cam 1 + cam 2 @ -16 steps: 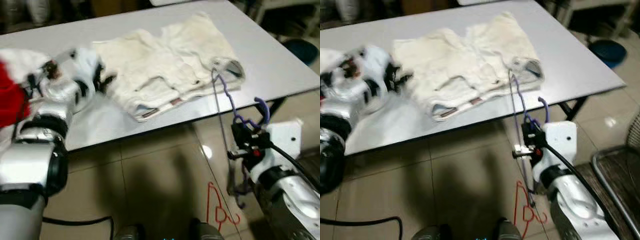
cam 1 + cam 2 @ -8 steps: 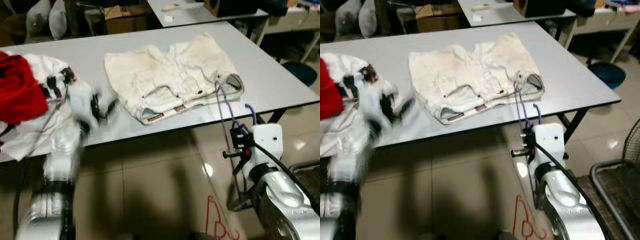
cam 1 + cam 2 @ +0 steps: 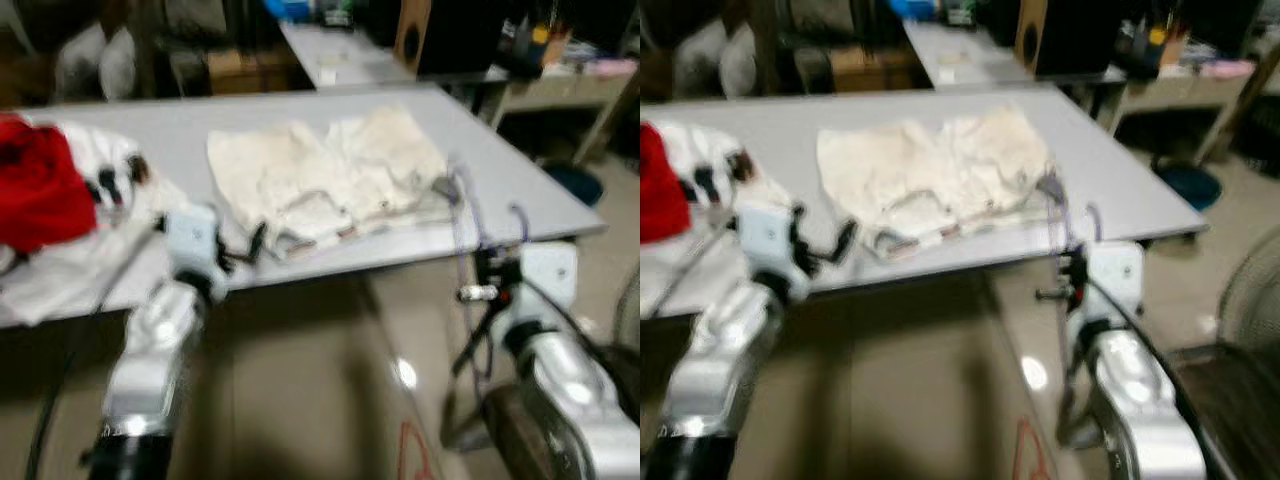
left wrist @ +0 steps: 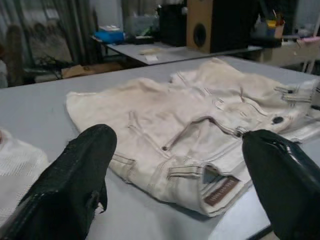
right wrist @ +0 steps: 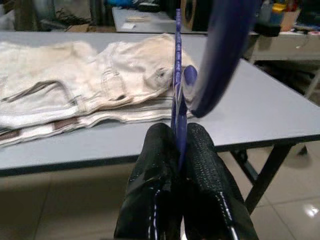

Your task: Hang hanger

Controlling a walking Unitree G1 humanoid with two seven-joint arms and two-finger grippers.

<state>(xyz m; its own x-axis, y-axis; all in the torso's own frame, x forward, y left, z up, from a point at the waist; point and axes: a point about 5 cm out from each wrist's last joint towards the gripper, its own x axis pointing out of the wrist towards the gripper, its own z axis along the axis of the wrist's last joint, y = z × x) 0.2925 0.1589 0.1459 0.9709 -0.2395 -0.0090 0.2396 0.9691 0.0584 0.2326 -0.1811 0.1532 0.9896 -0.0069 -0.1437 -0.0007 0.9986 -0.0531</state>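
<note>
A purple wire hanger [image 3: 470, 215] stands upright in front of the grey table's [image 3: 520, 190] front right edge, and my right gripper [image 5: 177, 145] is shut on its thin wire [image 5: 176, 60]. Cream folded shorts [image 4: 200, 125] lie in the middle of the table. My left gripper [image 4: 180, 185] is open, low at the table's front edge and pointing at the shorts, with nothing between its fingers [image 4: 75, 175]. In the left eye view the left gripper [image 3: 250, 245] sits just left of the shorts [image 3: 330, 170].
A heap of red and white clothes [image 3: 50, 190] lies on the table's left end. A second table [image 3: 340, 50], a speaker [image 4: 212, 25] and clutter stand behind. A red hanger [image 3: 415, 455] lies on the tiled floor near my right arm.
The camera has tilted up and the view has blurred. My left arm has moved across in front of the table edge. The right gripper still holds the purple hanger.
</note>
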